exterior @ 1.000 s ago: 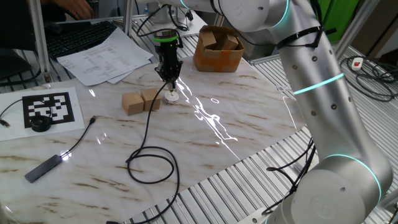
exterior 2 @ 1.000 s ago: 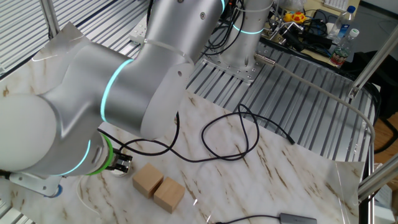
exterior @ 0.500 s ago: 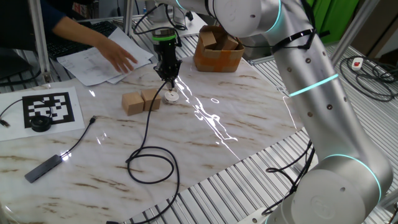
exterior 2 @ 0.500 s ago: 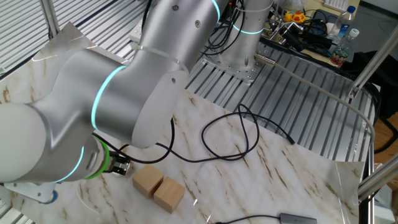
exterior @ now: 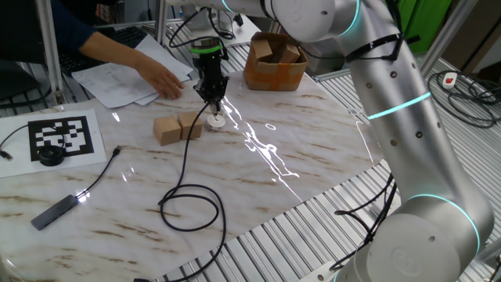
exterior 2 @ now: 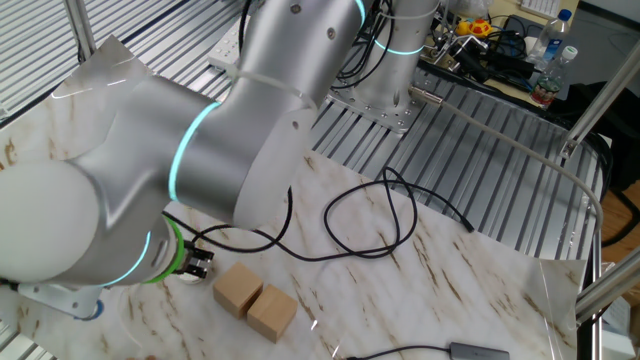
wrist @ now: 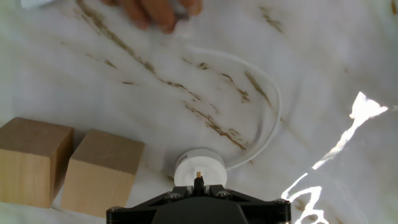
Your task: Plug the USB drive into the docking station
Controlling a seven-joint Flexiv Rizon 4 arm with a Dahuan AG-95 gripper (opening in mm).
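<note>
Claw (exterior: pixel 213 100) clenched on small black USB plug tip (wrist: pixel 198 182), poised over round white docking disc (wrist: pixel 199 168); insertion seems unfinished.

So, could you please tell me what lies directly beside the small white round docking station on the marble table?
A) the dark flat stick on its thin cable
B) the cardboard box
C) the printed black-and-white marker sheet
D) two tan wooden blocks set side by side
D: in the hand view the docking station sits right next to the two tan wooden blocks, which stand side by side; the fixed view shows the same pairing on the table.
</note>
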